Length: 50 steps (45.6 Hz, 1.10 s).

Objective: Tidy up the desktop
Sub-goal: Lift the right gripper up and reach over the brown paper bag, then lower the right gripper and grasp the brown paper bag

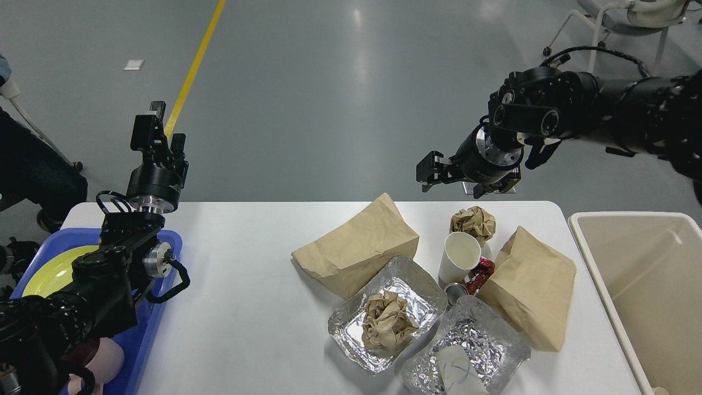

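Observation:
The white desktop (247, 307) carries litter on its right half: two brown paper bags (356, 247) (535, 288), a crumpled paper ball (473, 222), an upright white paper cup (459, 255), a crushed red can (478, 276), a foil tray holding crumpled paper (386, 315), and a second foil tray (482, 343) with a paper cup lying in it. My right gripper (465, 184) is open and empty, hovering over the table's far edge high above the paper ball. My left gripper (164, 129) points up at the far left, open and empty.
A beige bin (598, 274) stands off the table's right edge. A blue tray (159, 329) at the left edge holds a yellow plate (49, 269) and a pink cup (109, 359). A wheeled chair (620, 22) stands far back right.

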Motion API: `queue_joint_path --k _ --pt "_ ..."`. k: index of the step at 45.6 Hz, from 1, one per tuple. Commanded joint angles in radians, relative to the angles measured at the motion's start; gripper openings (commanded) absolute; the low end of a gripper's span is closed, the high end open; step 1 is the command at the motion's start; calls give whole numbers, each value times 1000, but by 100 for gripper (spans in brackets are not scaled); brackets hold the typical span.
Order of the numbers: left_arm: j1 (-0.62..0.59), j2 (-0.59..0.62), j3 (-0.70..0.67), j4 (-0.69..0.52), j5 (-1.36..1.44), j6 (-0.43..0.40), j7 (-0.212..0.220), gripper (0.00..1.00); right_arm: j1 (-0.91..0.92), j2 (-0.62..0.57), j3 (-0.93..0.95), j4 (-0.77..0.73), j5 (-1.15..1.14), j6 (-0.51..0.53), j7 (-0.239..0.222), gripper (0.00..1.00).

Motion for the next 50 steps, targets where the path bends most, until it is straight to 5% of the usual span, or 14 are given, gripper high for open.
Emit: queue_joint_path --k 1,10,30,50 --pt "0 0 0 0 0 0 0 97 99 14 -38 88 2 123 3 100" --pt "0 0 0 0 0 0 0 97 179 5 -101 219 2 173 2 100" --pt "0 0 0 0 0 0 0 97 43 -101 -151 220 2 147 -3 100" --pt "0 0 0 0 0 0 0 97 -167 -66 -148 208 -15 -102 -8 100"
